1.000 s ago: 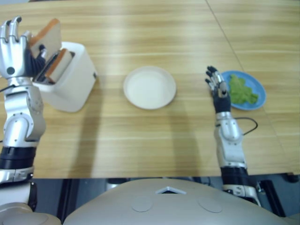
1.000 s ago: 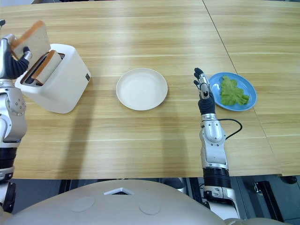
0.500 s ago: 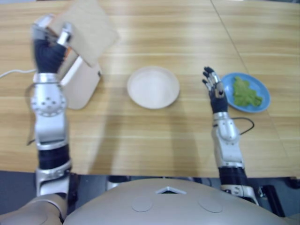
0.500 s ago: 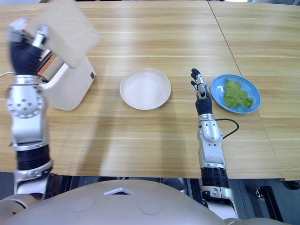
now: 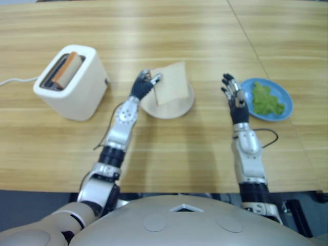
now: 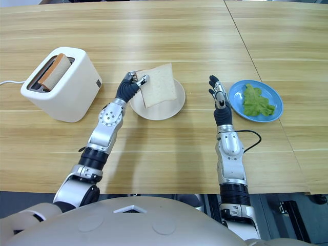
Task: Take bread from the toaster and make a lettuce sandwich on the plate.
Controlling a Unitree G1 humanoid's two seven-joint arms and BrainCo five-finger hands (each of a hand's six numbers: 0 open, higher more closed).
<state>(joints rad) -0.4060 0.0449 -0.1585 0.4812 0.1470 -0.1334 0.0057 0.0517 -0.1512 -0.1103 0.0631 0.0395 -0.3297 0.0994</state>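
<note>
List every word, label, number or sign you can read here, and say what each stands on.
No text can be read.
Toaster: one small dark mark on its side, too small to read.
Slice of bread, plate, blue dish, table: no print visible.

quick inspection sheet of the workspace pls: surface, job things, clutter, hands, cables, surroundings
surface: light wooden table, seam between boards at the right
job's things: white box-shaped toaster with a brown-crusted bread slice in its slot; round cream plate at centre; pale bread slice tilted over it, contact unclear; green lettuce on a round blue plate at the right
clutter: nothing seen
hands: left hand shut on the pale bread slice; right hand open, upright beside the blue plate
cables: white cord left of the toaster; thin black cable by the right forearm
surroundings: nothing seen
</note>
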